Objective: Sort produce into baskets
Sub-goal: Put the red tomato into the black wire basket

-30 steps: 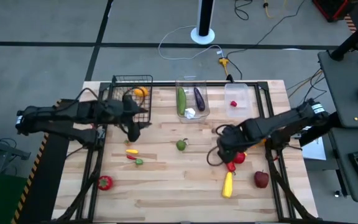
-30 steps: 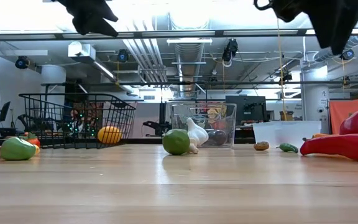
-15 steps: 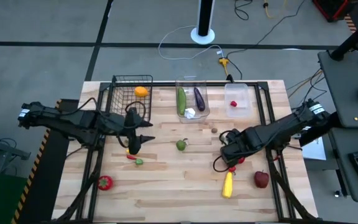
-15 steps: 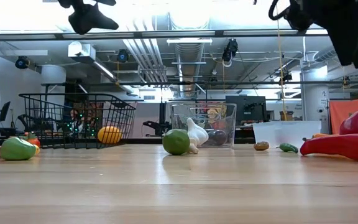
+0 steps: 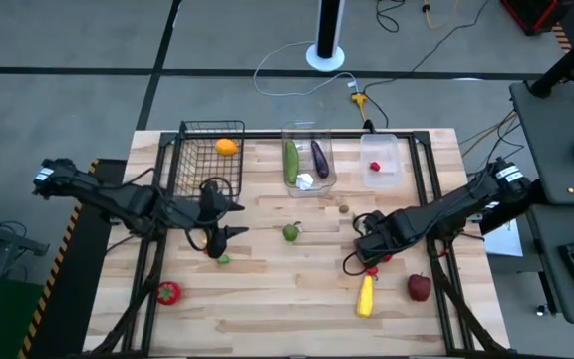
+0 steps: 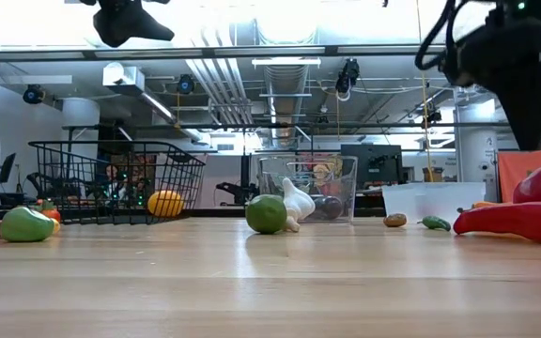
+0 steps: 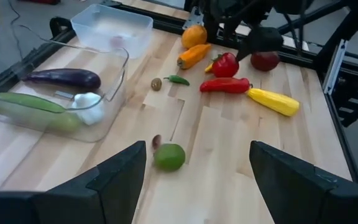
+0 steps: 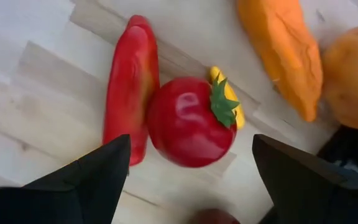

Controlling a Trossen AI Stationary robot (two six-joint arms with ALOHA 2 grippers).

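Right gripper (image 8: 185,155) hangs low over a red tomato (image 8: 190,122) near the bench's right edge, fingers spread wide either side, nothing held. A long red pepper (image 8: 129,87) touches the tomato. Step in hand: the pick. Next move likely calls for closing on the tomato alone. Left gripper (image 5: 225,231) hovers left of centre, fingers wide, empty, by the wire basket (image 5: 189,150).
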